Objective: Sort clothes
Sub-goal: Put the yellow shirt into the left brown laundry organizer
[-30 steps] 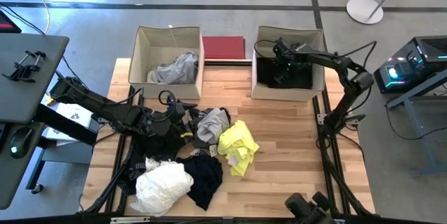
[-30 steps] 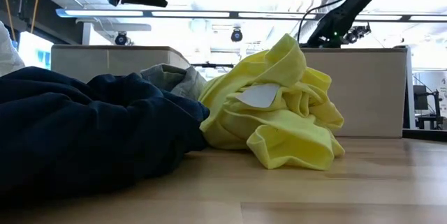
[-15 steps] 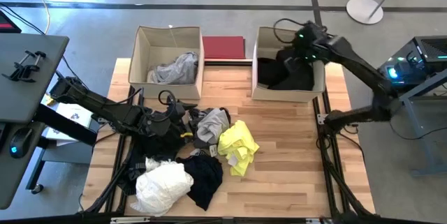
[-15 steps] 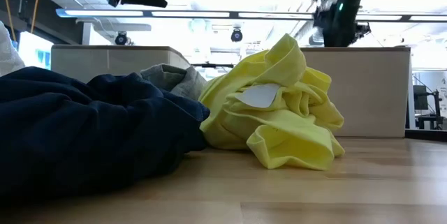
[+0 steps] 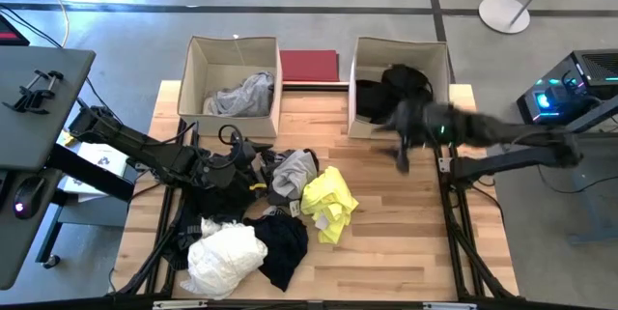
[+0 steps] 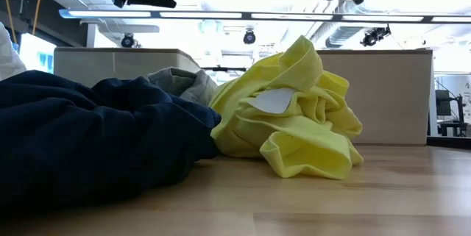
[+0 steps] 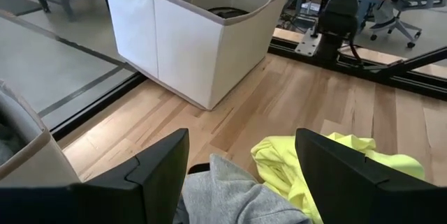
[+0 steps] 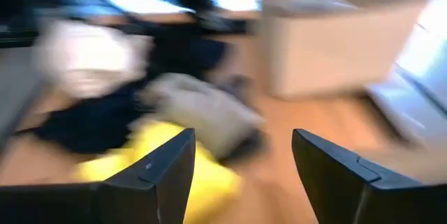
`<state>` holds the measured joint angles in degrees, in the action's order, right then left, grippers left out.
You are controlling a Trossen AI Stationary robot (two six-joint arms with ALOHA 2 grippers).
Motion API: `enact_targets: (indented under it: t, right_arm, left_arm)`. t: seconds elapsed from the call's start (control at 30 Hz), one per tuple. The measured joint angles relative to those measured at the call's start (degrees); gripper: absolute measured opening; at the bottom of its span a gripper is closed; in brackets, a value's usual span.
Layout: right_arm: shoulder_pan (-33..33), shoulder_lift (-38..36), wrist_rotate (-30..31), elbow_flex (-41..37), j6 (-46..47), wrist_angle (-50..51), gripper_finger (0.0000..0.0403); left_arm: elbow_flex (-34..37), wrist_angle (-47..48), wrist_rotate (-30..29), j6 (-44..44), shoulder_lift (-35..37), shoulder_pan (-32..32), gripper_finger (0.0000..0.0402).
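1. Near the bench's right edge, just in front of the right fabric box point(image 5: 400, 59), the right gripper point(image 5: 404, 146) hangs above the wood, fingers spread, carrying nothing.
2. Inside that box lies a black garment point(image 5: 398, 93); the left box point(image 5: 232, 54) contains a grey garment point(image 5: 241, 96).
3. Toward the bench's left front, unsorted clothes sit heaped: a neon yellow shirt point(image 5: 328, 202), grey top point(image 5: 293, 172), navy piece point(image 5: 285, 242), white piece point(image 5: 225, 255).
4. Over that heap's left side the left gripper point(image 5: 241, 160) waits, fingers parted and empty.
5. Risk: with garments overlapping, a grab at the yellow shirt could also drag the grey top touching it, landing two colours together.
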<state>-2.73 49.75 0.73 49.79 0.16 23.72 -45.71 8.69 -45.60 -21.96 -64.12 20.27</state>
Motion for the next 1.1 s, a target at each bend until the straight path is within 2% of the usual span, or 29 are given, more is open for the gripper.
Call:
enact_targets:
  t: [0.17,0.3,0.4,0.53,0.87,1.1]
  right_arm:
    - [11.3,3.8,-4.3,-14.8,-1.9,-29.3,0.0225]
    - [15.4,10.8,-1.2,-18.5,-3.1,-40.6,0.0225]
    - [15.5,15.6,-0.6,-16.6,-2.0,-40.9,0.0225]
    - [15.0,22.6,-5.5,-12.5,-0.1,-38.5,0.0232]
    - [15.0,40.1,-4.3,-2.7,-3.0,-33.7,0.0314]
    - [14.8,49.8,4.3,0.7,-3.3,-23.0,0.0314]
  left_arm:
    - [0.0,0.0,-0.2,0.0,0.0,0.0,0.0252]
    - [0.0,-0.7,-1.1,0.0,0.0,0.0,0.0252]
    - [0.0,-2.3,-1.1,1.1,0.0,0.0,0.0252]
    - [0.0,-4.8,-1.2,3.2,0.0,0.0,0.0252]
    - [0.0,-8.0,-1.2,4.3,-3.1,0.0,0.0252]
    - [0.0,-16.4,0.2,10.2,-9.8,0.0,0.0252]
